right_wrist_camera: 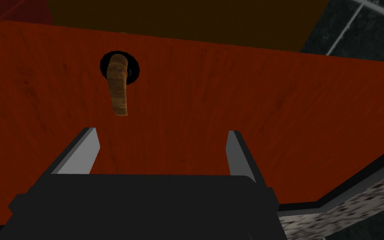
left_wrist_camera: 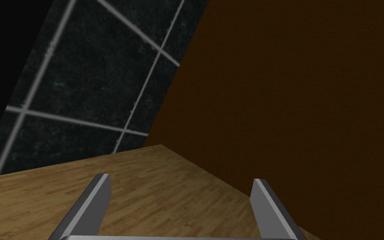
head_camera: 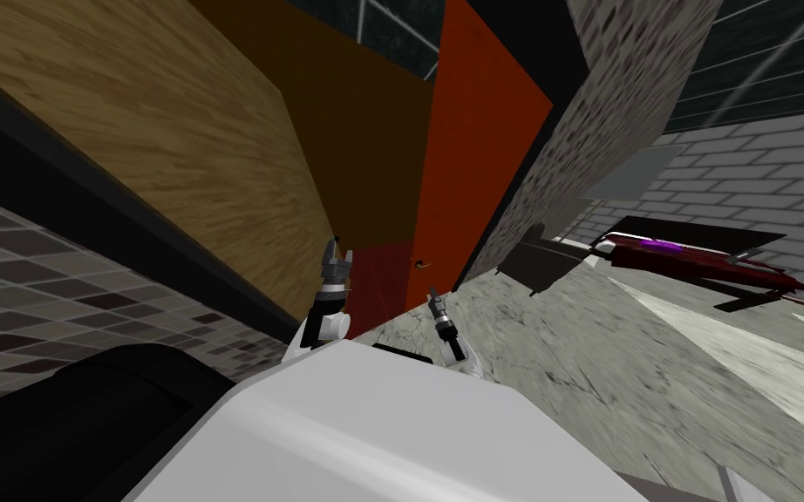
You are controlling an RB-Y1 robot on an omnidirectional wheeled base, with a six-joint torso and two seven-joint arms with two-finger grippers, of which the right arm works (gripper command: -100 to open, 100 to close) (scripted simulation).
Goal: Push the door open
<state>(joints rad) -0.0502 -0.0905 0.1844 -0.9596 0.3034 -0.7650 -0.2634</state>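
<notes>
Right gripper (right_wrist_camera: 161, 132) is up close to the red-orange door (right_wrist_camera: 237, 100), its jaws spread wide with nothing between them. Whether the blade-like fingers (right_wrist_camera: 88, 151) touch the panel cannot be told. The door's tan lever handle (right_wrist_camera: 119, 89) sits on a dark round plate, just past one fingertip and clear of it.

From the head camera, the door (head_camera: 470, 148) stands at 12 o'clock from the right gripper (head_camera: 433, 299), with the handle (head_camera: 420, 262) at about 11 o'clock, near it. The left gripper (head_camera: 337, 253) is at 10 o'clock from the right one, beside a wood-grain panel (head_camera: 173, 148) and a dark brown surface (head_camera: 365, 131).

On the left wrist camera, the left gripper (left_wrist_camera: 180, 180) has its jaws parted and empty too, over that wood-grain panel (left_wrist_camera: 145, 196).

A speckled wall (head_camera: 601, 113) flanks the door at 2 o'clock, and a dark red object (head_camera: 697, 261) lies on the grey floor (head_camera: 609, 375) at 3 o'clock, well apart.
</notes>
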